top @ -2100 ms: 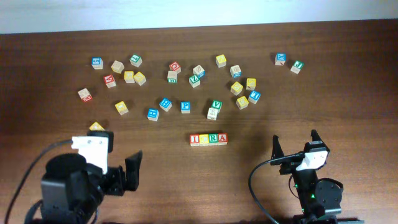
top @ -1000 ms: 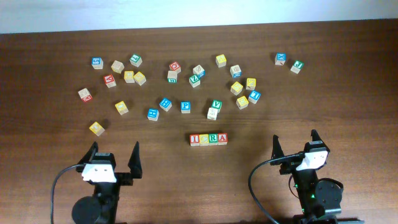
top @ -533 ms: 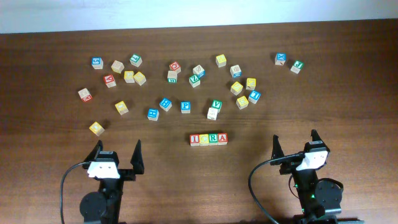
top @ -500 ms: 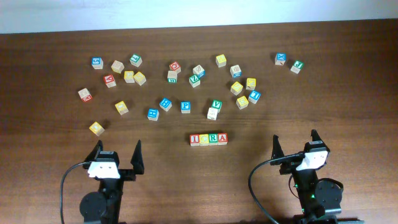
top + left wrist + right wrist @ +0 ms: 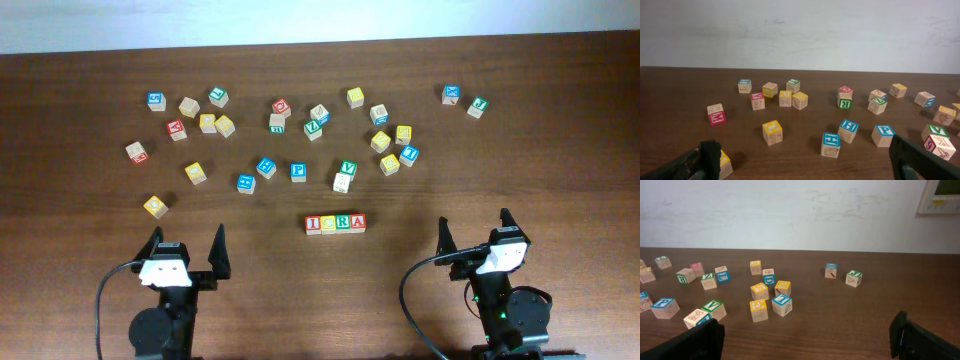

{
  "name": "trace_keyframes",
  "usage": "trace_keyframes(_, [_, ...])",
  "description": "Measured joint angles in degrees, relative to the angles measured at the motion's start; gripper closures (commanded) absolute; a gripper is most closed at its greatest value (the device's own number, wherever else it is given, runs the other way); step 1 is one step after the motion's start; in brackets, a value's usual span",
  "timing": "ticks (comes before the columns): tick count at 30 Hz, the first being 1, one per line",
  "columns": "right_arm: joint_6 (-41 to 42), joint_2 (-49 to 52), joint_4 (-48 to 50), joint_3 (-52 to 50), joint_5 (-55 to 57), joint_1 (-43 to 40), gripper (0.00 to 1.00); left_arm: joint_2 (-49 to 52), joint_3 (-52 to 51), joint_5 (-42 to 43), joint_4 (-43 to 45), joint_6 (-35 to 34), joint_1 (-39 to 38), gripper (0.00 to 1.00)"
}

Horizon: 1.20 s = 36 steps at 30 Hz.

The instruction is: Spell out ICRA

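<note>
Since the frame two seconds back, your left arm (image 5: 160, 322) has drawn away from the yellow cube (image 5: 155, 206) at the left of the tabletop (image 5: 560, 190) and folded back to the near edge. That cube now sits uncovered. Over the last half second nothing has shifted.

The left fingers (image 5: 219, 258) are spread wide apart with nothing between them, pointing toward the cubes. The right fingers (image 5: 443, 240) are likewise spread and empty, in the same spot as in every earlier frame.

ICRA (image 5: 335, 223) lies as one tight row of four cubes, side by side and touching, near the middle of the tabletop. The row is between your two arms and a little ahead of them. Read from left to right in the overhead view, it shows the red I (image 5: 313, 224), yellow C (image 5: 328, 224), green R (image 5: 343, 223) and red A (image 5: 358, 222).

Behind the row, many loose cubes are scattered in a broad band across the tabletop. The nearest are the blue P cube (image 5: 298, 171) and the green V cube (image 5: 347, 167), both set apart from the row. A pale cube (image 5: 342, 183) touches the near side of the V cube.

Each wrist view shows its own dark fingers at the bottom corners — far apart — with scattered cubes on the brown tabletop beyond and a pale wall (image 5: 800, 30) behind.
</note>
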Motion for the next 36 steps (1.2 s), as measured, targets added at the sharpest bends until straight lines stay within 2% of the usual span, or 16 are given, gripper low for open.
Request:
trace_keyframes(14, [0.0,0.0,0.0,0.0,0.0,0.0,0.02,0.0,0.0,-3.9,-0.3,0.2,0.0,0.01])
trace_keyframes(36, [0.0,0.0,0.0,0.0,0.0,0.0,0.02,0.0,0.0,-4.1,-0.4,1.7,0.0,0.01])
